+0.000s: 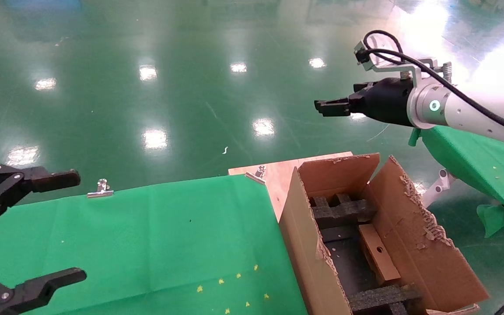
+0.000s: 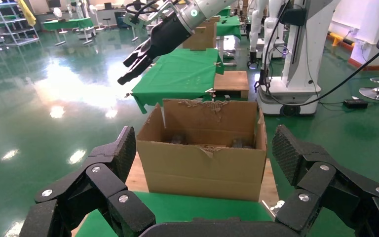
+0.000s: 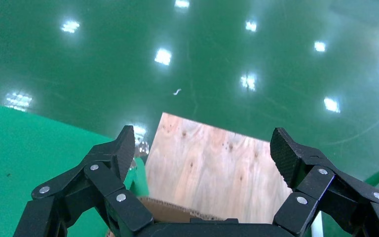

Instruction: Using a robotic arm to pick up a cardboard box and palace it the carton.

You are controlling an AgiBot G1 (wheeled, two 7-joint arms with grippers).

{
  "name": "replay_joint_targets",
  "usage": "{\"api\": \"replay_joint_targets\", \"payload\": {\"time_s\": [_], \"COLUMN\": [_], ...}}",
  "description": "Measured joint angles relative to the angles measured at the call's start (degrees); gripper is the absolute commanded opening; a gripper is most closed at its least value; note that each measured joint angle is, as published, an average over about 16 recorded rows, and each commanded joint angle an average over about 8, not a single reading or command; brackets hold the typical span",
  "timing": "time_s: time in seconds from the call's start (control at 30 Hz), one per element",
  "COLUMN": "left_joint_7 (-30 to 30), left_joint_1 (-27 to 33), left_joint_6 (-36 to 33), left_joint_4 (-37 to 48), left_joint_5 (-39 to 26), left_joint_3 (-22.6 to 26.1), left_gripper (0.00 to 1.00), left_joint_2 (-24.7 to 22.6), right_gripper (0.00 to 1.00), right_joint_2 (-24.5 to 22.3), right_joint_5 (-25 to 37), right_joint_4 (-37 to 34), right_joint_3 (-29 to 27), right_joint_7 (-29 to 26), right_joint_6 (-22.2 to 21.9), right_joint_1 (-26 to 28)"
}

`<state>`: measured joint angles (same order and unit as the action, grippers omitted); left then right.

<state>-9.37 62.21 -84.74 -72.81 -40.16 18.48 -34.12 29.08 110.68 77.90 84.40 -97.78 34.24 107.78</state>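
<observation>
Right claw (image 1: 327, 108): black, multi-jointed, on the white glossy robotic arm (image 1: 462, 113) with a black cylindrical wrist; held high above the floor, beyond the carton's far end. In its own wrist view the ribbed pads (image 3: 286, 155) stand wide apart with nothing between them.
Left claw (image 1: 55, 227): all-black linkage with silver rivets, spread wide and empty, at the robot's left over the left part of the green cloth.
Small brown cardboard box (image 1: 378, 253): rectangular, smooth-faced, one round punched hole in its upper face; lies inside the carton against the robot's-right wall, between the foam blocks.
Large brown corrugated carton (image 1: 414, 236): open top, flaps raised, edges ragged and torn; stands just beside the cloth's right edge.
Black foam inserts (image 1: 341, 210): coarse, notched blocks at the carton's far and near ends, with an open channel between them.
Bare plywood tabletop (image 3: 212, 168): pale grain, showing past the carton's far wall.
Green cloth (image 1: 147, 245): matte, lightly creased, flecked with yellow specks, fastened at its far edge by a silver clip (image 1: 100, 189).
Glossy green floor (image 1: 190, 87): open room beyond the far edge.
</observation>
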Motion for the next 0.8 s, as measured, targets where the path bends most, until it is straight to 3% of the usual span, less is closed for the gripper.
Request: {"api": "replay_joint_targets", "payload": {"time_s": [0.43, 0.8], "left_joint_7": [0.00, 0.01], "left_joint_1": [0.00, 0.01], "left_joint_6": [0.00, 0.00], "left_joint_4": [0.01, 0.02], "left_joint_5": [0.01, 0.02], "left_joint_3": [0.00, 0.02], "left_gripper": [1.00, 1.00], "left_joint_2": [0.00, 0.00], "right_gripper": [1.00, 1.00], "right_joint_2": [0.12, 0.93], "right_joint_5": [-1.93, -10.81], "right_joint_4": [-0.08, -0.72], "right_joint_3": [-1.55, -10.54], "right_joint_7": [2.09, 13.47], "right_joint_6": [1.24, 8.03], "right_joint_1": [-0.85, -7.11]}}
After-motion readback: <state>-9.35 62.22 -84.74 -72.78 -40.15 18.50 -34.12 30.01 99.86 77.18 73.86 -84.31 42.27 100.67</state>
